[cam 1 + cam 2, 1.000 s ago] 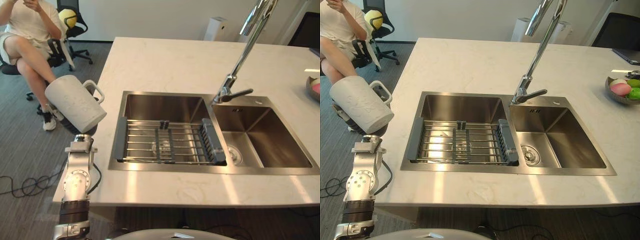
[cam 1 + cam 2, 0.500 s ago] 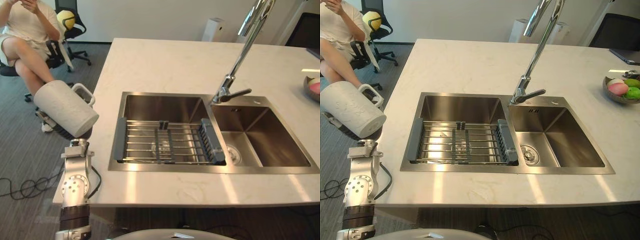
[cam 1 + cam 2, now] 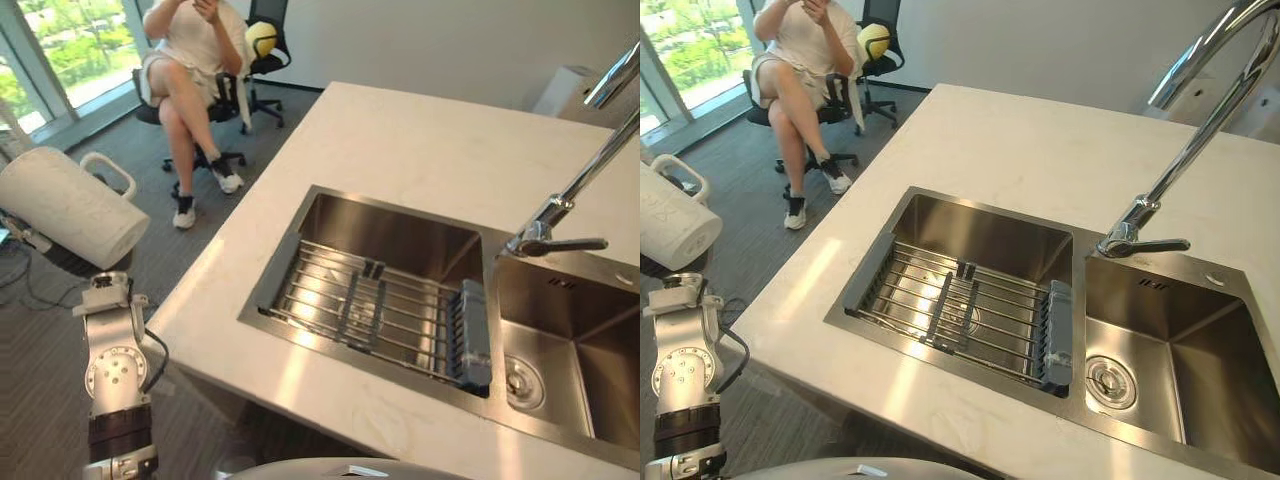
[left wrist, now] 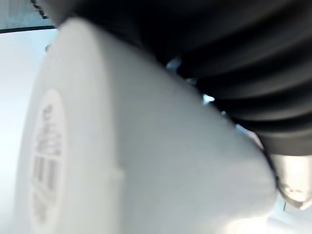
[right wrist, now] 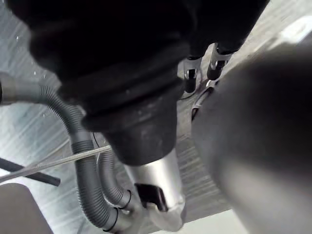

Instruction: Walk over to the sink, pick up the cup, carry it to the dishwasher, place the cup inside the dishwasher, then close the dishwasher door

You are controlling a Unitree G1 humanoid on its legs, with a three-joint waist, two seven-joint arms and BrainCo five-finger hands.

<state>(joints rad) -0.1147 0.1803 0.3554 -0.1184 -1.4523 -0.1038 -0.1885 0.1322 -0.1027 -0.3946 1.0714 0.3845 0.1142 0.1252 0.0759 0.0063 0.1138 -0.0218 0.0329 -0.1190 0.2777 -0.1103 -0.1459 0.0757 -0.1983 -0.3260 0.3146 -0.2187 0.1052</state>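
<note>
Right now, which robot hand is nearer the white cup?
Left. The left hand sits under the cup, touching it; the right hand hangs above the floor, apart from it.

The left arm (image 3: 112,372) rises from the lower left, forearm upright and wrist straight above it; the left hand (image 3: 66,262) sits beneath the cup (image 3: 70,205), its dark ribbed cover showing; the right hand (image 5: 124,87) hangs downward, fingers (image 5: 190,80) loose, thumb (image 5: 157,199) apart.

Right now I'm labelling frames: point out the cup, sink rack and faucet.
cup (image 3: 70,205), left eye view, white side.
sink rack (image 3: 476,340), left eye view, grey end piece.
faucet (image 3: 1123,238), right eye view, its base.
</note>
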